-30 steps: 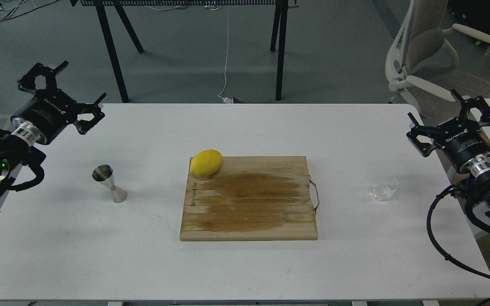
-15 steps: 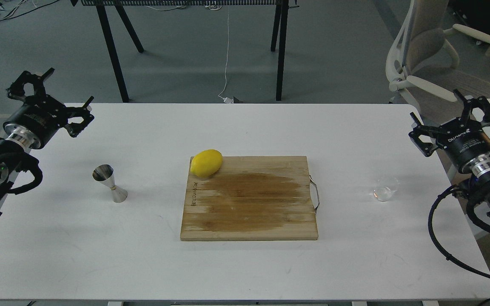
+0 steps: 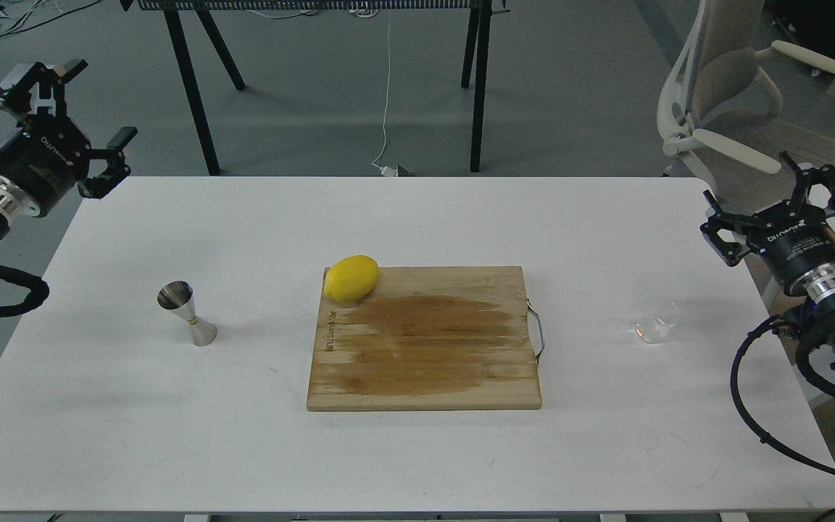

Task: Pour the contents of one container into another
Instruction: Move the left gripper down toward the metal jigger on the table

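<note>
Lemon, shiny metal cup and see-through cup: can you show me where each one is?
Lemon (image 3: 351, 278), head view, middle of its yellow skin.
Shiny metal cup (image 3: 187, 312), head view, its narrow waist.
See-through cup (image 3: 656, 321), head view, its clear side wall.

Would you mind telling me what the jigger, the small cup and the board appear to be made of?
Jigger: polished steel, judging by its mirror shine. Clear cup: glass or plastic, see-through; which one is unclear. Cutting board: wood strips, matte, with a darker stain.
</note>
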Motion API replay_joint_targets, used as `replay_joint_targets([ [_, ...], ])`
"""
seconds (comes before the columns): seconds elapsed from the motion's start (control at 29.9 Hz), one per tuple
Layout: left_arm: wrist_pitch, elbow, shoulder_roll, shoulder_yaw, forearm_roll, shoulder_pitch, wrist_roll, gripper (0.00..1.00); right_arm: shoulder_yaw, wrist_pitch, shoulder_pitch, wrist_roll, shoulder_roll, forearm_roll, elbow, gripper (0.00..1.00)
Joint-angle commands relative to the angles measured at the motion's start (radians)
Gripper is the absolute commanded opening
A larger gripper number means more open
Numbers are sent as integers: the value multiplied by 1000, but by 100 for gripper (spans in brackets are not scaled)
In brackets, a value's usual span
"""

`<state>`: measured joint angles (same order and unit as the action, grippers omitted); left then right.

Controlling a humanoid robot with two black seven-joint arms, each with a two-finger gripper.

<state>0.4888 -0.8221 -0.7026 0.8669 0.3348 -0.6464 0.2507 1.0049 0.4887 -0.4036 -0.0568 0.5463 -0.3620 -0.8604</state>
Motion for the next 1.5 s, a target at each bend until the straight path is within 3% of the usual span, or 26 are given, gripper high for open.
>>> replay_joint_targets([
  [0.0,0,-31,-6,53,139,1,30,100,0,0,3,0,-3,0,1,100],
  [0.17,0,-104,25,144,389,13,123,100,0,0,6,-1,-6,0,3,99],
  [0.3,0,-228,25,169,544,48,229,100,3,0,14,-1,-8,0,6,99],
  [0.5,0,-324,28,164,794,134,238,100,3,0,19,-1,-9,0,18,99],
  [0.84,-312,-373,11,153,960,333,238,100,4,0,43,-1,-9,0,24,100],
  [1.34,-921,-433,-23,169,1391,559,238,99,4,0,51,-5,-11,0,26,100],
  [1.4,-978,-424,-34,167,1414,582,238,99,4,0,55,-3,-11,0,27,100],
  [1.47,-978,-420,-47,165,1415,602,238,100,4,0,55,-5,-11,0,35,100],
])
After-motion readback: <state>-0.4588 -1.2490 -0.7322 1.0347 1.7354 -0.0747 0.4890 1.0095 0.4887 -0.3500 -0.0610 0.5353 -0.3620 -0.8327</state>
